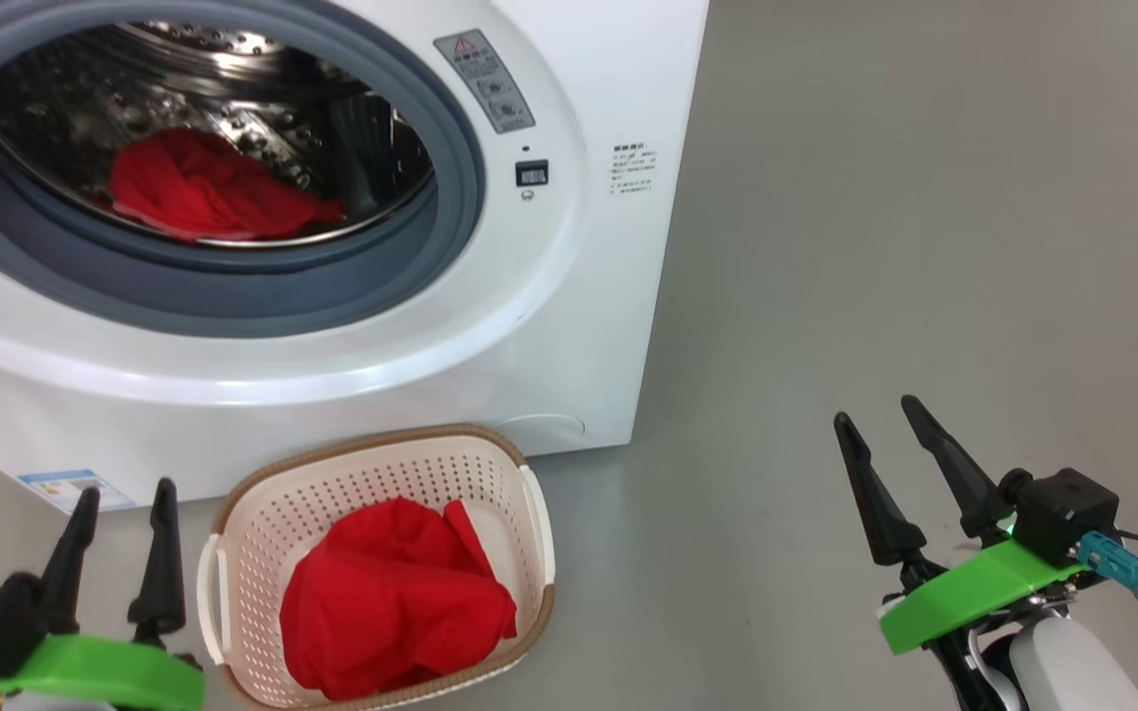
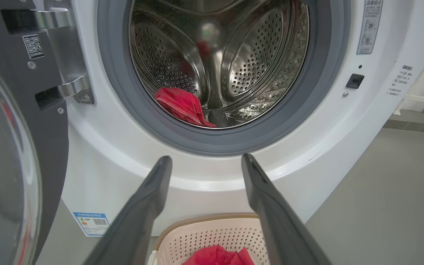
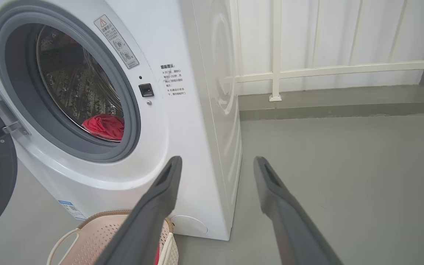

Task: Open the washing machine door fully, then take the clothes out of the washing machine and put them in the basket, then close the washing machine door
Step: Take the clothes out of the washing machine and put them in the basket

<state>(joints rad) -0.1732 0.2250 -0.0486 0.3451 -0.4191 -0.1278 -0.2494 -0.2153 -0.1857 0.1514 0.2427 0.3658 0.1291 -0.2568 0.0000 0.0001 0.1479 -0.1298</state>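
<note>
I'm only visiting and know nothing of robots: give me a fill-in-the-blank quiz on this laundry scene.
1. The washing machine door is swung ____.
2. The basket holds a ____ garment.
3. Inside the washing machine, a second garment lies in the ____.
4. The left end effector and the right end effector hold ____.
Missing words: open; red; drum; nothing.

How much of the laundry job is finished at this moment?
Done: the door stands open, and one red garment lies in the basket. In hand: nothing; the left gripper and right gripper are open and empty. Left: a second red garment sits in the drum; then close the door.
</note>
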